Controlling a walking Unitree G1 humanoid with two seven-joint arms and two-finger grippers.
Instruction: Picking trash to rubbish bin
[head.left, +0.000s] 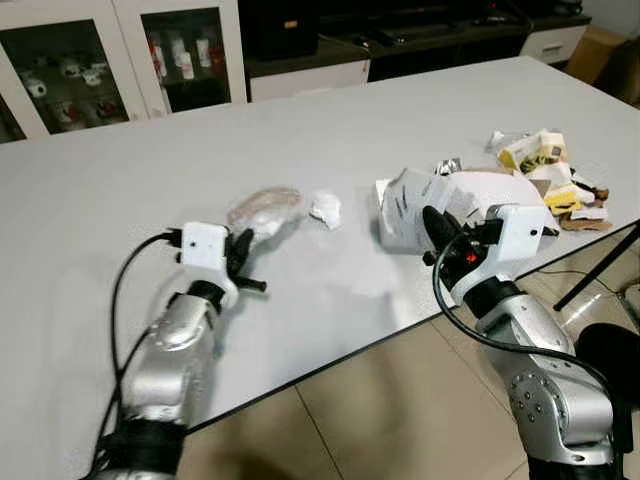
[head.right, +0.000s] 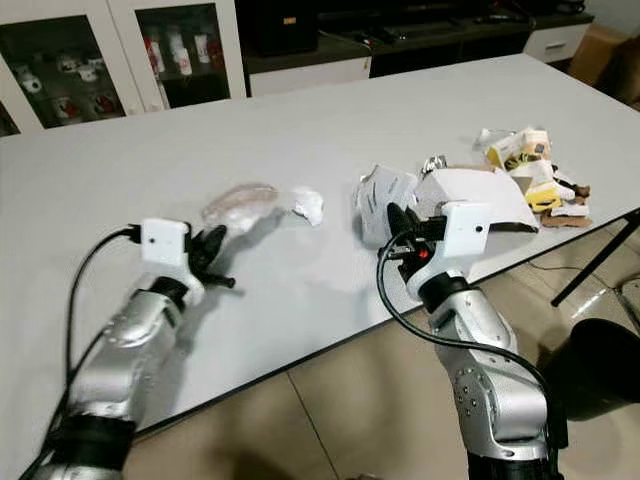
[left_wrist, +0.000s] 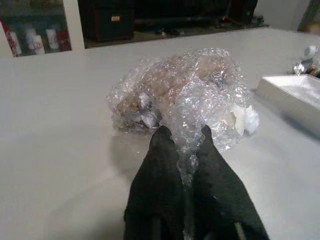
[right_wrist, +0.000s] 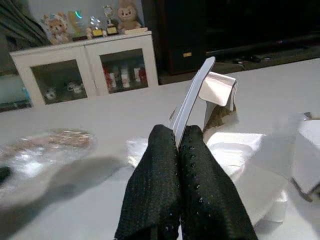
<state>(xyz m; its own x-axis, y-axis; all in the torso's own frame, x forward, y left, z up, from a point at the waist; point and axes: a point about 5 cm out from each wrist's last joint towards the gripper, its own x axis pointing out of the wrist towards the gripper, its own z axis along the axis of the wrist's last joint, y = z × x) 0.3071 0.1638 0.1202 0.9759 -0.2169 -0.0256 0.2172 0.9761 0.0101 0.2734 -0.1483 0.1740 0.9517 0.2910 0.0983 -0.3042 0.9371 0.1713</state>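
A crumpled wad of clear bubble wrap (head.left: 264, 209) is held up just above the white table (head.left: 150, 170), with a small white paper ball (head.left: 326, 208) beside it. My left gripper (head.left: 243, 250) is shut on the near edge of the bubble wrap (left_wrist: 175, 100). To the right, a torn white cardboard box (head.left: 408, 205) sits near the table's front edge. My right gripper (head.left: 436, 227) is shut on one of its flaps (right_wrist: 192, 102), which stands up between the fingers (right_wrist: 160, 165).
A heap of cartons and paper scraps (head.left: 550, 175) lies at the table's right end. A black round bin (head.right: 600, 365) stands on the tiled floor at the right. Glass-door cabinets (head.left: 110, 60) line the far wall.
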